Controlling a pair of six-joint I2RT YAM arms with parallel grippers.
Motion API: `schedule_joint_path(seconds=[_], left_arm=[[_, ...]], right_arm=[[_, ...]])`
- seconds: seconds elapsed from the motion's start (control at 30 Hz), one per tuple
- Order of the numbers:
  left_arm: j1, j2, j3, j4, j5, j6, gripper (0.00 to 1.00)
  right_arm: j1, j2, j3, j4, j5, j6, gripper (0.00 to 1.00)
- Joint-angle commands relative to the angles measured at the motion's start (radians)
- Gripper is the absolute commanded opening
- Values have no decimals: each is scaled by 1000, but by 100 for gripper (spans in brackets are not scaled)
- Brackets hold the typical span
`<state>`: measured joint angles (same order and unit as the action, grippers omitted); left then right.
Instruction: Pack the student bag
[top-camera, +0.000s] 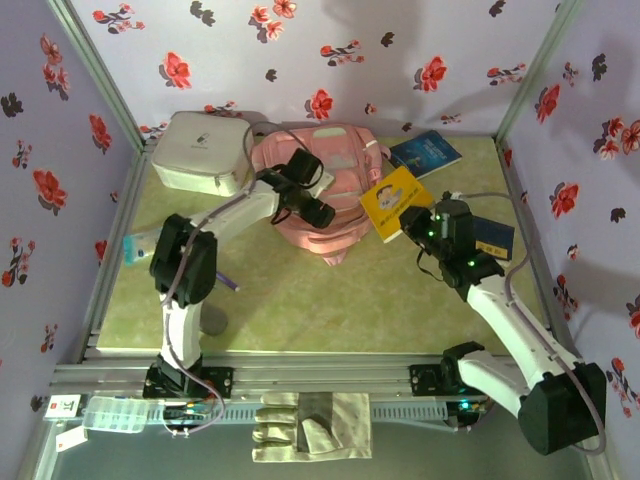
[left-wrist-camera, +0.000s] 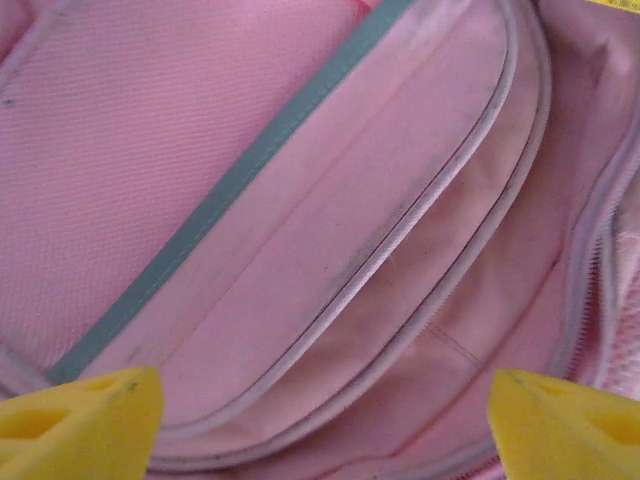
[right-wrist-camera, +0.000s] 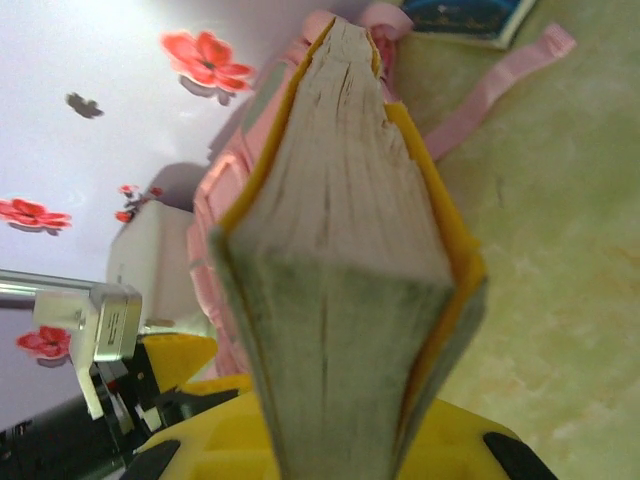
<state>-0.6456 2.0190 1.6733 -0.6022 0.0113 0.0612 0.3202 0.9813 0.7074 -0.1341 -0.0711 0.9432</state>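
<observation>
The pink student bag (top-camera: 340, 165) lies at the back middle of the table. My left gripper (top-camera: 318, 210) hovers over it, open. In the left wrist view its yellow fingertips (left-wrist-camera: 85, 420) stand wide apart over the bag's pink lining and piped inner pockets (left-wrist-camera: 330, 220), and nothing is between them. My right gripper (top-camera: 412, 222) is shut on a yellow book (top-camera: 395, 200), held just right of the bag. In the right wrist view the book's page edge (right-wrist-camera: 340, 250) points at the bag (right-wrist-camera: 212, 230).
A white-grey zip case (top-camera: 205, 150) sits left of the bag. One blue book (top-camera: 425, 152) lies at the back right, another (top-camera: 495, 238) under the right arm. A purple pen (top-camera: 225, 280) lies near the left arm. A glove (top-camera: 310, 425) rests on the front rail.
</observation>
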Motion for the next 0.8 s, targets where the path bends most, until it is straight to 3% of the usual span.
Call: schedule_joint_path(seconds=[0.0, 0.5, 0.6, 0.77], left_arm=[[-10, 72, 99, -90, -64, 145, 78], [-47, 284, 289, -157, -163, 359, 61], [-61, 306, 311, -177, -200, 392, 50], [-69, 290, 319, -169, -208, 398, 23]], right_arm=[[-4, -27, -30, 39, 10, 17, 3], [-4, -67, -73, 24, 37, 50, 4], [-4, -79, -70, 12, 48, 45, 4], [-6, -109, -52, -25, 75, 31, 5]])
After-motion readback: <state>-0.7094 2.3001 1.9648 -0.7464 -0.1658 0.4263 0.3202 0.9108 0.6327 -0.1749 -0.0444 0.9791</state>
